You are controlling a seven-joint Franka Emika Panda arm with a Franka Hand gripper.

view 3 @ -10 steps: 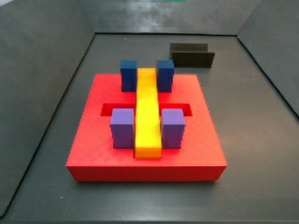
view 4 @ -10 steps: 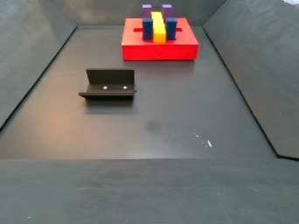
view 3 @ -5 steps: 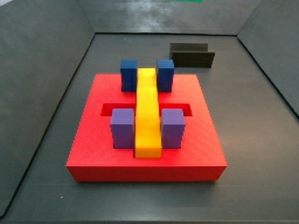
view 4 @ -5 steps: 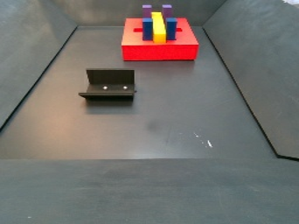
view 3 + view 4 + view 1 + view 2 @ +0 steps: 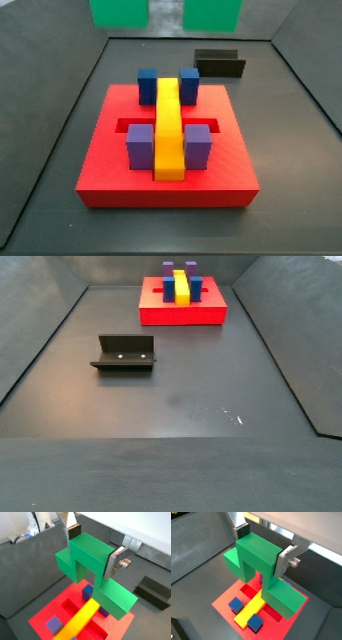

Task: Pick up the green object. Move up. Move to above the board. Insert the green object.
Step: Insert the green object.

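gripper [image 5: 263, 546] clamped on the raised middle of the green object [image 5: 261, 567], silver fingers [image 5: 288, 558] flat against its sides. held high in the air above the board [image 5: 228, 597], over the yellow bar [image 5: 251, 609] and blue blocks [image 5: 236, 604]. fixture [image 5: 124, 354] on the floor, well apart from the board.

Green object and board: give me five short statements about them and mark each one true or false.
1. The gripper holds the green object between its fingers. True.
2. The green object already sits in the board. False: it hangs above it, in both wrist views.
3. A yellow bar lies on the board. True.
4. The fixture stands on the board. False: it stands on the floor, apart from it.
5. The blocks nearest the fixture in a side view are purple. False: they are blue blocks.
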